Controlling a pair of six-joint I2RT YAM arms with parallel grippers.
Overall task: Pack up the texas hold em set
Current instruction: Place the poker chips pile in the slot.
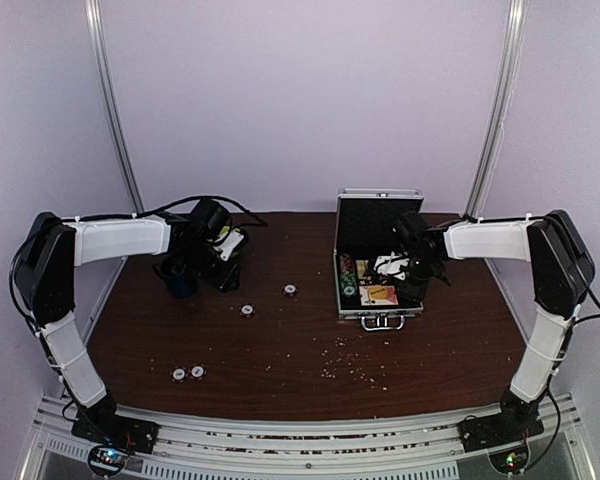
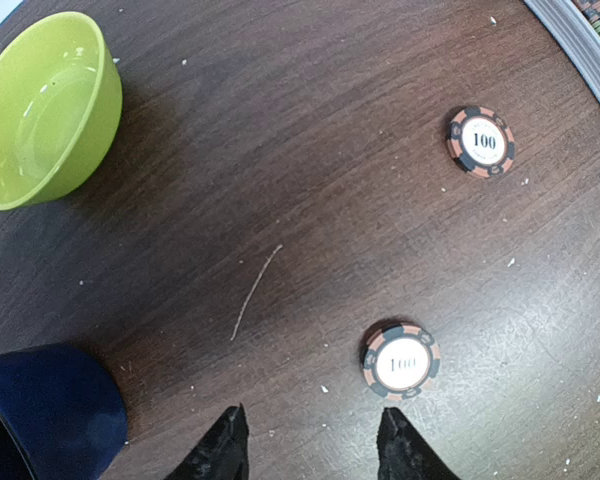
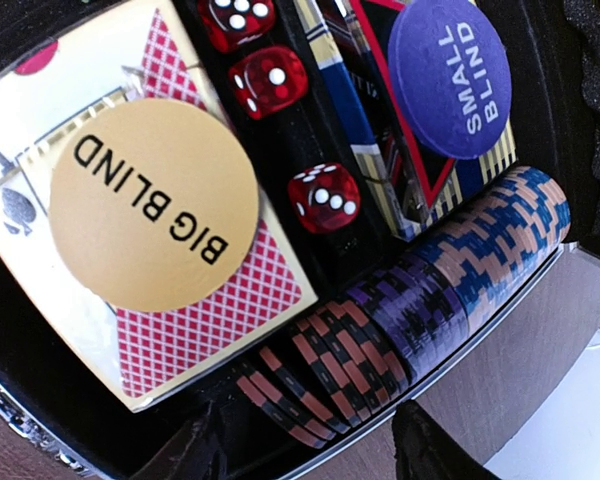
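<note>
My left gripper (image 2: 312, 432), spread and empty, has a round brown-and-black "100" poker chip (image 2: 401, 361) at one o'clock. My right gripper (image 3: 310, 442), also spread, faces the row of striped chips (image 3: 410, 310) at twelve o'clock, inside the silver aluminium briefcase (image 1: 370, 220).

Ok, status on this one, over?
Left gripper open, empty, by a loose chip. Right gripper open over the chip row in the case. Four chips out on the table. Mug and bowl nearby, not blocking.

Top camera surveys the whole table (image 1: 300, 340) from above its near edge. Inside that view, wrist cameras look closely down: left on loose chips (image 2: 401, 361), right into the briefcase (image 1: 375, 212).
</note>
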